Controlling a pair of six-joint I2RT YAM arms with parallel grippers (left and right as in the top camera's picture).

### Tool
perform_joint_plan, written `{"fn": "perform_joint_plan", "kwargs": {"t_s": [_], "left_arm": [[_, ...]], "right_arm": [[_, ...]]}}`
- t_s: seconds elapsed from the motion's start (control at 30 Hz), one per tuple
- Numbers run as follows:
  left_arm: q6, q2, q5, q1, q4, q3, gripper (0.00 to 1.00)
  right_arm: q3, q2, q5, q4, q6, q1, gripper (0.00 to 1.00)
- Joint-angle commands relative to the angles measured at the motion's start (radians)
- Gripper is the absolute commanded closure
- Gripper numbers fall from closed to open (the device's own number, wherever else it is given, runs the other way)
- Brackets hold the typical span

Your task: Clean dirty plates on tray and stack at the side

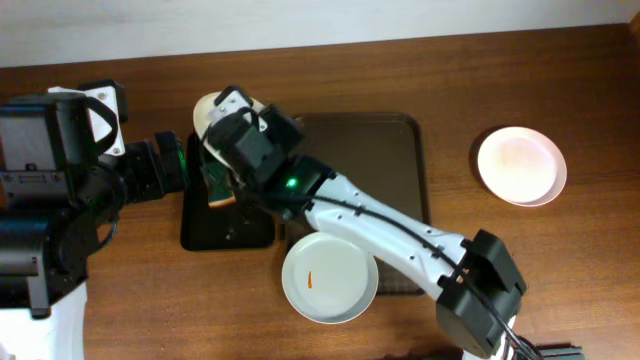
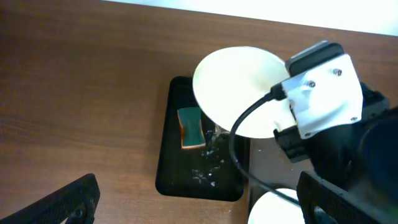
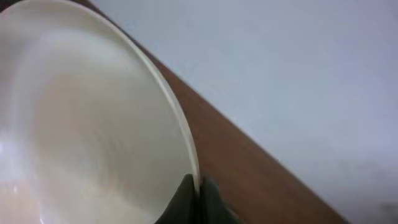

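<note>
Our right gripper point(image 3: 198, 190) pinches the rim of a plate point(image 2: 239, 87), tilted above the sponge point(image 2: 190, 127). Our left gripper point(image 2: 199, 208) stands wide open, empty.

Seen from overhead, the small tray point(image 1: 200, 235) lies just left of the large tray point(image 1: 400, 150), with a sponge point(image 2: 191, 127) in it. The raised plate point(image 2: 239, 87) hangs above the small tray. A second plate point(image 1: 330, 278) overlaps the large tray's near rim, and a third plate point(image 1: 521, 165) sits well to the right.
</note>
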Motion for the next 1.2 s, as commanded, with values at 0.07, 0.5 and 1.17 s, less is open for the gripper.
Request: {"fn": "perform_joint_plan", "kwargs": {"t_s": [0.07, 0.5, 1.17], "left_arm": [[0.013, -0.016, -0.011, 0.003, -0.001, 0.004, 0.0], [0.013, -0.016, -0.011, 0.003, -0.001, 0.004, 0.0], [0.013, -0.016, -0.011, 0.003, 0.001, 0.004, 0.0]], "right_arm": [[0.015, 0.0, 0.207, 0.014, -0.068, 0.048, 0.96], [0.015, 0.0, 0.247, 0.027, -0.084, 0.057, 0.96], [-0.074, -0.14, -0.948, -0.623, 0.714, -1.176, 0.96]]}}
